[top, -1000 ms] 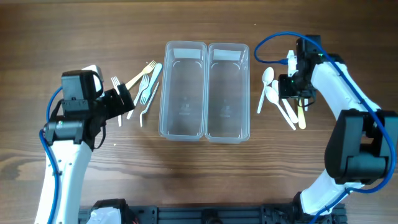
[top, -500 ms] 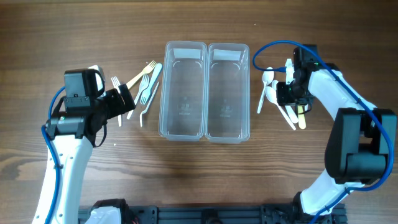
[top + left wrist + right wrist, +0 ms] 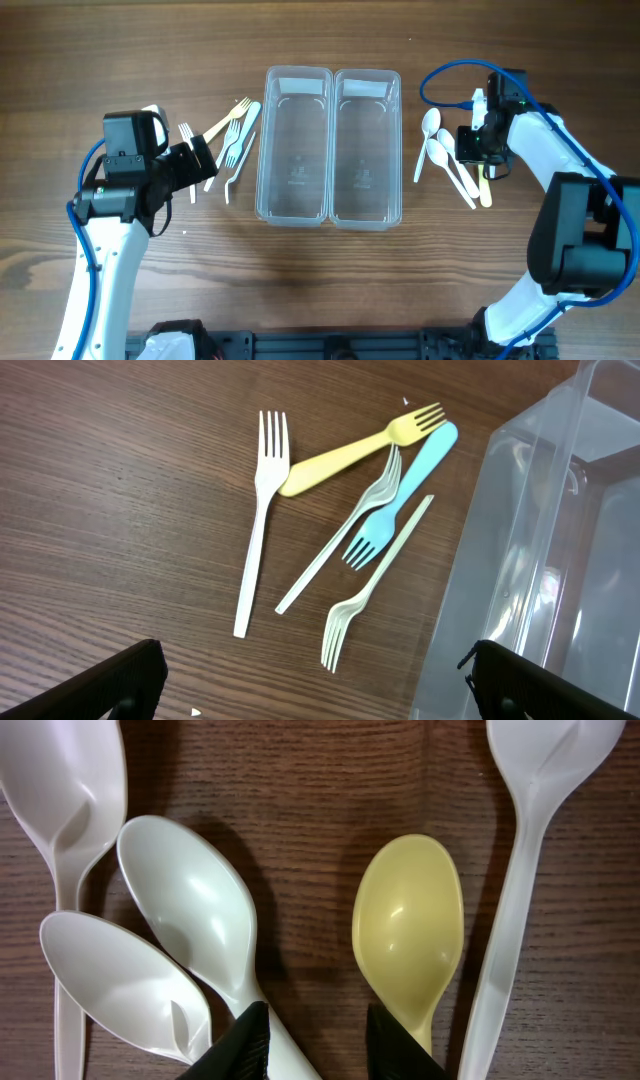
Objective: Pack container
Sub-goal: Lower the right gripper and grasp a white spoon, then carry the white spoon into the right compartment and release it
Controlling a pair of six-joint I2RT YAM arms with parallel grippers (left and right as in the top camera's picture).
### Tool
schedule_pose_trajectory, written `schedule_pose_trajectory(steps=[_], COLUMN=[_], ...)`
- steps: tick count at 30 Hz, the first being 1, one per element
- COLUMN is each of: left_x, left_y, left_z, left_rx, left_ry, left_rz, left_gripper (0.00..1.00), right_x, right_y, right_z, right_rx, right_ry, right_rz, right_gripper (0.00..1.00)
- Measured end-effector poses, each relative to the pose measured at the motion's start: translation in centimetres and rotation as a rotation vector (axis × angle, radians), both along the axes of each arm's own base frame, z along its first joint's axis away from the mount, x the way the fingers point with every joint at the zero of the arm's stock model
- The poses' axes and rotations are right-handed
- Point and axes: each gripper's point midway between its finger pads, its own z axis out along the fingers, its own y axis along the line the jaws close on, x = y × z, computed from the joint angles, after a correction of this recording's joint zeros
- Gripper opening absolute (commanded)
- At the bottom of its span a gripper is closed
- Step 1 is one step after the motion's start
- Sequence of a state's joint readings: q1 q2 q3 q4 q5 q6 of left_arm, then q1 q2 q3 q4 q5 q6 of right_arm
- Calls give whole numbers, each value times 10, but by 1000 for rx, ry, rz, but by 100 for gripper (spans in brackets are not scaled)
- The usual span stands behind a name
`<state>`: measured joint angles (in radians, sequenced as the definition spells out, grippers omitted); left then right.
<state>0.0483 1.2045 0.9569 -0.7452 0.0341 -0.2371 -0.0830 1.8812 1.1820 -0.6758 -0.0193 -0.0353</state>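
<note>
The wooden table (image 3: 320, 270) carries two clear boxes in the middle, the left box (image 3: 296, 72) and the right box (image 3: 368, 72), touching side by side and both with nothing inside. So the packing is, I think, not yet begun.

The left gripper (image 3: 203, 160) hangs beside the forks (image 3: 370, 510), its jaws spread wide and holding nothing. The right gripper (image 3: 310, 1025) is low over the spoons (image 3: 445, 160), which lie just right of the boxes. Its jaws are drawn near each other with a white spoon's handle between, and they pinch nothing.

The danger I see is here. One finger partly covers the handle of this white spoon (image 3: 190, 910), the other the handle of the yellow spoon (image 3: 408, 920). If the jaws close like this, they may catch only the white one or push both. The white spoons also overlap, so one may drag its neighbour.

Compared with half a second ago, the right gripper has shifted a little outward. The left arm, forks and spoons stay the same.
</note>
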Motion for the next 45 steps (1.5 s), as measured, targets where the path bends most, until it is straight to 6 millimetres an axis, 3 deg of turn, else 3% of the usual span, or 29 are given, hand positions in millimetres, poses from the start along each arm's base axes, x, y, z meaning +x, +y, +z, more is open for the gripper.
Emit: schedule_pose_trajectory(steps=[6,11,19,21,29,33,35,37,39,41,42,45], left_x=[0,0,0,0,0,0,0,0,0,0,0,0], left_y=[0,0,0,0,0,0,0,0,0,0,0,0], left_z=[0,0,0,0,0,0,0,0,0,0,0,0], left_rx=[0,0,0,0,0,0,1,0,0,0,0,0], left_ry=[0,0,0,0,0,0,0,2,2,2,2,2], left_rz=[0,0,0,0,0,0,0,0,0,0,0,0], left_gripper=[100,100,100,100,100,100,100,100,100,100,100,100], right_x=[-5,-16,-13,-13,-16,-37,-38,-26,-13,-11,-15,-21], right_y=[3,14,13,11,10,12,15,23,40,74,89,128], right_z=[-2,-15,-17,-17,-16,-11,11,49,104,171,186,195], right_rx=[15,66,61,49,51,64,79,101,125,176,204,263], right_ry=[15,30,-4,-14,-5,98,106,32,-105,-289,-324,-339], right_rz=[8,29,28,26,1,-24,-33,-19,9,68,80,119], right_gripper=[35,38,17,5,4,4,4,4,4,4,4,4])
